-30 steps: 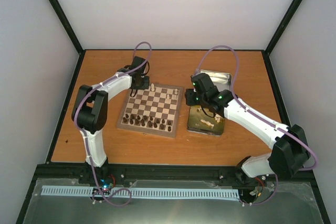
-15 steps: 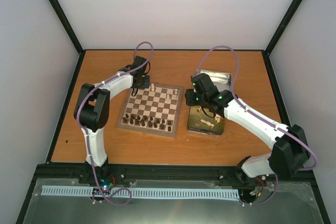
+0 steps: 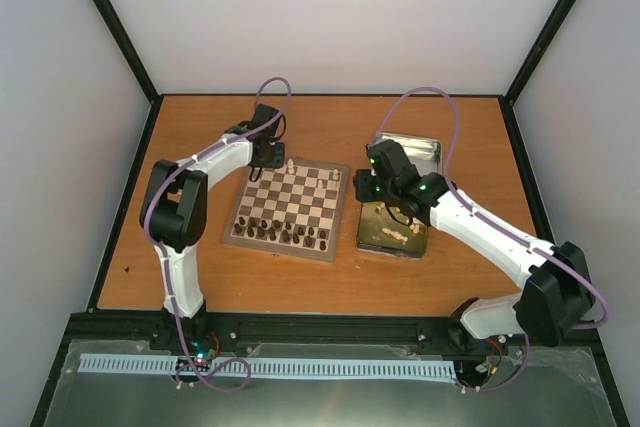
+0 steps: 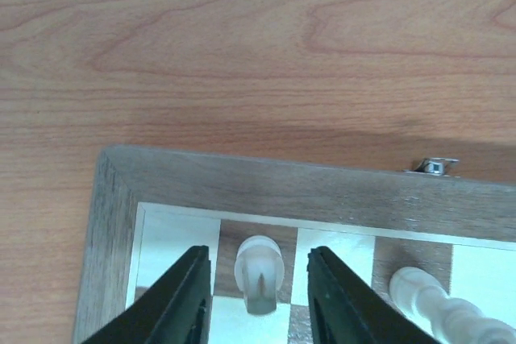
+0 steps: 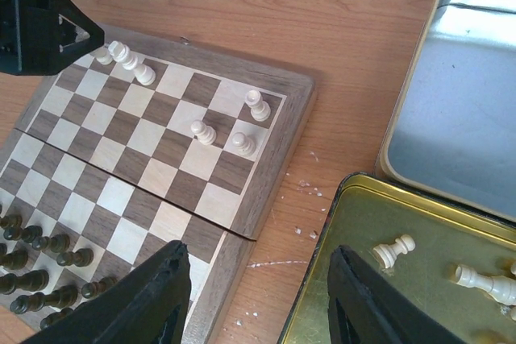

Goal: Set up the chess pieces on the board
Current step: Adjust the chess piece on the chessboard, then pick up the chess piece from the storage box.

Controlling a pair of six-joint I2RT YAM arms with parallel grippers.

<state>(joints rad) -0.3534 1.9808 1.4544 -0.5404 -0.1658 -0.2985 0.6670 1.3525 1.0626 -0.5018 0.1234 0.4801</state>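
Right arm's elbow has shifted slightly outward. Left gripper stands parted around a cream piece near the board's far corner. Right gripper parted, empty. Most chess pieces placed; fewer remain in the gold tin.

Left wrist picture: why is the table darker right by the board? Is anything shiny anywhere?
Left wrist view: a soft shadow darkens the table just beyond the board. Right wrist view: the silver tin lid reflects pale glare. Top view: even light, no hard shadows.
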